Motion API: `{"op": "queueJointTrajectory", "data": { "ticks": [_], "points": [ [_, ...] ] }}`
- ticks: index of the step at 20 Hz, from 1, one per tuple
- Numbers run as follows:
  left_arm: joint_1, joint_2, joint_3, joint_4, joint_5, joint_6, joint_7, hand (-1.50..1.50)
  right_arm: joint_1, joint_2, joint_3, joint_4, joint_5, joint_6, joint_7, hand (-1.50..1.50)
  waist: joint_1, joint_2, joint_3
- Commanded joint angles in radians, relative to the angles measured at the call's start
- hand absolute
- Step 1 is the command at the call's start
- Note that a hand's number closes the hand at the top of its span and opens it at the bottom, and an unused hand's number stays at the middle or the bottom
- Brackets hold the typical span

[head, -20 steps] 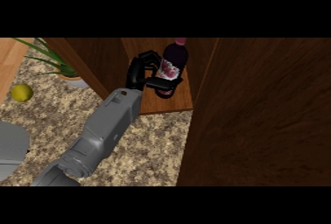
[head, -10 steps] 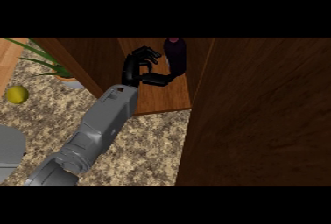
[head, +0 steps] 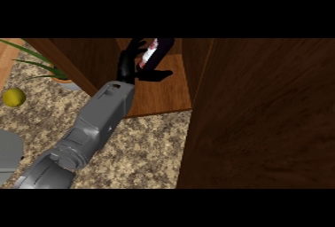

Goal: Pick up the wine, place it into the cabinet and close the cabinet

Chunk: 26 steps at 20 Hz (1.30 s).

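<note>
The left robot hand (head: 134,62) is open beside the tilted wine (head: 154,49) deep over the cabinet (head: 163,95) shelf, and I judge the bottle could topple against the open door (head: 262,111).

One view only, from the head, looking steeply down at the worktop (head: 144,146), close to the cabinet (head: 262,111) at three o'clock.

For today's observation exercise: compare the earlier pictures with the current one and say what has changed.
The wine bottle, now tilted, is deeper in the cabinet, towards the view's top edge. The left hand has opened. The lemon, the plant and the open door stay put.
</note>
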Motion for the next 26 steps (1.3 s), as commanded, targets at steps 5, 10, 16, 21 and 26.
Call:
{"op": "queueJointTrajectory", "data": {
  "ticks": [5,10,16,21,26],
  "points": [
    [-0.027,0.033,0.034,-0.006,0.023,-0.057,-0.019,-1.5,0.045,-0.025,0.012,-0.1,-0.037,0.02,-0.005,-1.5,-0.007,0.004,-0.001],
    [-0.029,-0.014,0.066,-0.034,0.05,-0.111,-0.072,-1.5,0.063,-0.027,0.023,-0.12,-0.019,0.008,0.003,-1.5,0.006,-0.007,-0.002],
    [-0.055,-0.016,0.101,-0.067,0.083,-0.28,-0.085,1.5,0.072,-0.039,0.011,-0.135,-0.037,0.017,0.014,-1.5,0.03,-0.015,-0.001],
    [-0.075,-0.04,0.11,-0.079,0.087,-0.345,-0.078,-1.5,0.093,-0.049,-0.026,-0.164,-0.056,0.006,0.025,-1.5,0.06,-0.025,0.001],
    [-0.071,-0.022,0.123,-0.082,0.093,-0.397,-0.051,-1.5,0.143,-0.072,-0.009,-0.2,-0.022,-0.011,0.041,-1.5,0.075,-0.033,0.0]
  ]
}}
